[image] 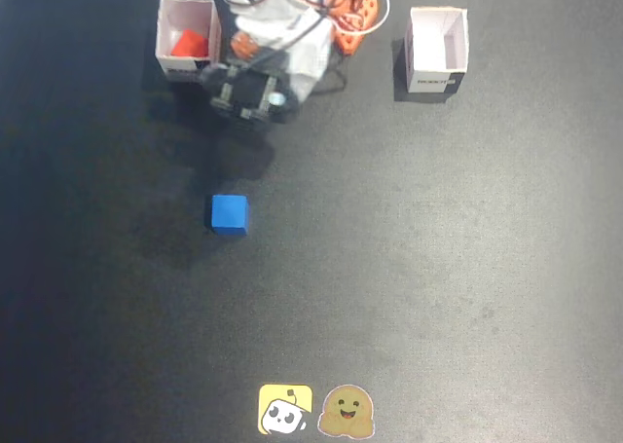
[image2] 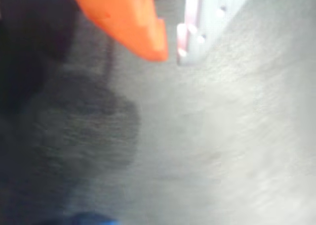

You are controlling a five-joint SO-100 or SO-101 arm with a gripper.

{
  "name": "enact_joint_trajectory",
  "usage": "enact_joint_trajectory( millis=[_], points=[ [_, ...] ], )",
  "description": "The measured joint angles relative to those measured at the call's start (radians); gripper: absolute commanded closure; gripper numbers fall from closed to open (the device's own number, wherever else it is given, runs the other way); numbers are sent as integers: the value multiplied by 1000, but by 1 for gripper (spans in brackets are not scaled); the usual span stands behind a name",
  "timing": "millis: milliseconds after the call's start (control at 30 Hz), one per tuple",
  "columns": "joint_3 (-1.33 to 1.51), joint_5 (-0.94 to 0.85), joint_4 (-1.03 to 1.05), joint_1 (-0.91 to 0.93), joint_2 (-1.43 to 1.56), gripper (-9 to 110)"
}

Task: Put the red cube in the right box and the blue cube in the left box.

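Note:
The red cube (image: pixel 189 44) lies inside the right box (image: pixel 167 19), the pinkish-walled one at the upper left of the fixed view. The blue cube (image: pixel 230 214) sits alone on the dark mat; the wrist view shows only a sliver of the blue cube (image2: pixel 91 219) at its bottom edge. The left box (image: pixel 458 39) stands at the upper right with nothing in it. My arm (image: pixel 277 44) hangs just left of the right box. In the wrist view my gripper (image2: pixel 172 54) is open by a narrow gap between the orange and white fingers, holding nothing.
The dark mat (image: pixel 419 268) stretches wide around the blue cube. Two small stickers, one yellow (image: pixel 285 410) and one brown (image: pixel 348 412), lie at its near edge. The arm's orange base (image: pixel 355 24) and cables sit between the two boxes.

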Motion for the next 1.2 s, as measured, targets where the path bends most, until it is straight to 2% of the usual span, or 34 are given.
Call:
enact_joint_trajectory(
  millis=[467, 800, 1200],
  points=[
    [0, -6, -2, 60, -29, 101],
    [-66, -130, -153, 190, -261, 101],
    [-184, -169, -354, 210, -571, 92]
  ],
)
